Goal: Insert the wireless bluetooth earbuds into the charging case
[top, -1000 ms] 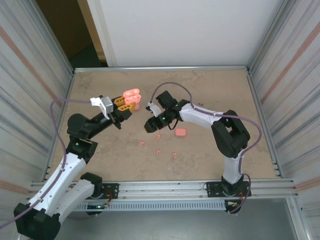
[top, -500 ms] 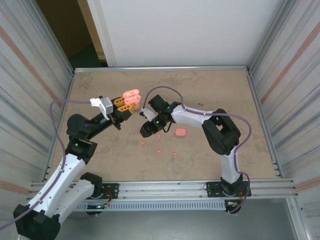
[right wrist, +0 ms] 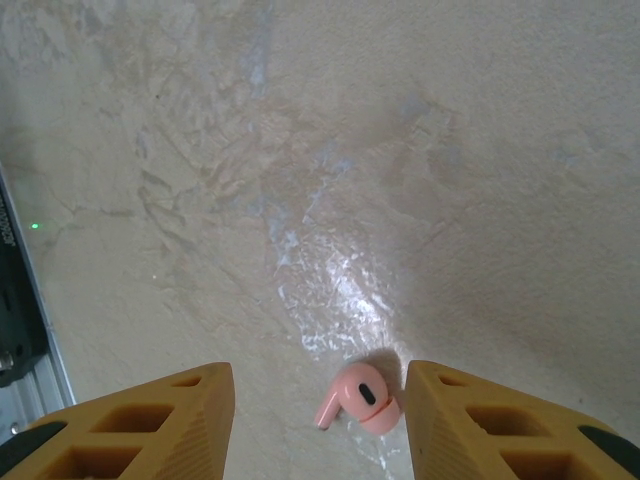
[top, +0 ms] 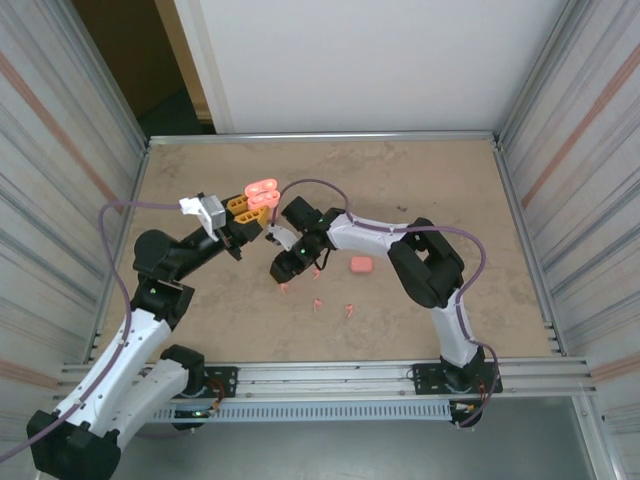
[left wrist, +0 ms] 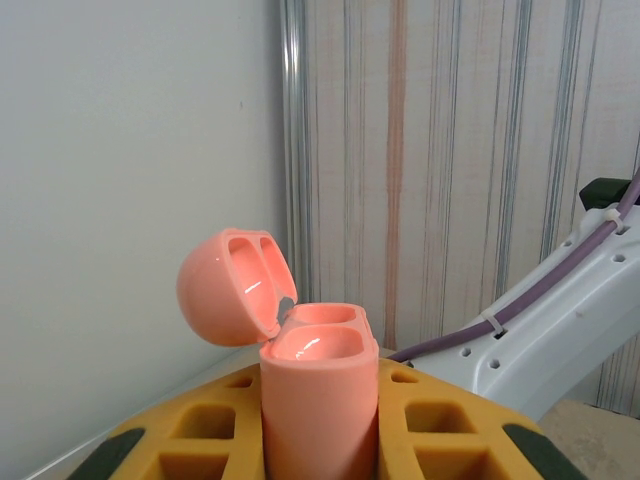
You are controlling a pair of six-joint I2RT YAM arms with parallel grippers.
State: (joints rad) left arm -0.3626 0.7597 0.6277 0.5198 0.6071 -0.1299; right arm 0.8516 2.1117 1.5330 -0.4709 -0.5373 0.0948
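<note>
Now you're at pickup: your right gripper (right wrist: 320, 400) is spread, one earbud (right wrist: 360, 397) between its fingers, perhaps touching one; close next. Meanwhile your left gripper (left wrist: 320, 440) pinches the open-lidded charging case (left wrist: 318, 385).

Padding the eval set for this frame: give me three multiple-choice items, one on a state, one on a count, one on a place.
1. The case that the left gripper holds is:
A. shut
B. lid open, both wells empty
C. lid open, earbuds seated

2. How many pink cases are in the top view?
A. two
B. one
C. four

3. The earbud in the right wrist view lies:
A. inside the held case
B. clamped in shut fingers, off the table
C. on the table between the fingers of the right gripper

Key:
1 B: the left wrist view shows the lid tipped open and bare wells.
2 A: the held one plus a closed case on the table.
3 C: it rests on the table between the spread fingers, close to one of them.
</note>
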